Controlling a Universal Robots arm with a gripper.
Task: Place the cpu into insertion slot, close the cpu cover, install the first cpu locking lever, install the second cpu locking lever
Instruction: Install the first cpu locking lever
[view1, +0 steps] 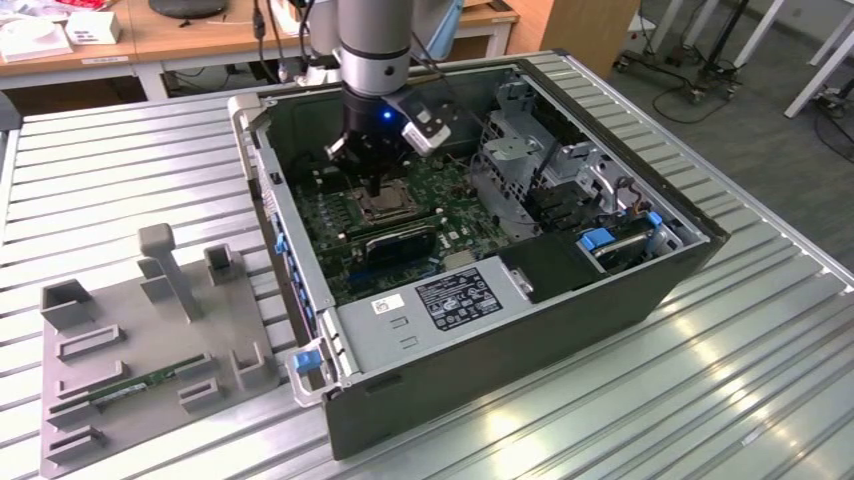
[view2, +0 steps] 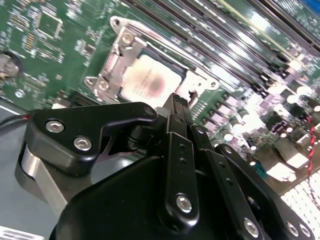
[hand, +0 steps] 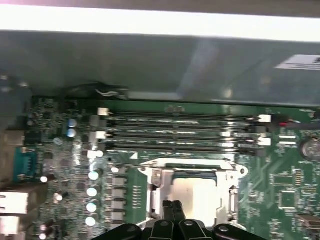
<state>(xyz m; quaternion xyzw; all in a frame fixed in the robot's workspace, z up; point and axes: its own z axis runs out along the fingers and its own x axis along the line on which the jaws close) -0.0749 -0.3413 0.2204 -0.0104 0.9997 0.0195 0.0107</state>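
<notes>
The cpu lies flat in the insertion slot on the green motherboard, its silver-tan top showing in both wrist views. The cpu cover is down over it, its silvery frame ringing the chip. My gripper hangs directly over one edge of the socket, fingertips pressed together with nothing visible between them. In the exterior view my gripper is inside the open computer case, just above the socket. I cannot make out the locking levers.
The case walls stand close around the board. Long black memory slots run beside the socket. A drive cage and a power supply crowd the case's other sides. A grey fixture tray with a green memory stick sits at the exterior view's left.
</notes>
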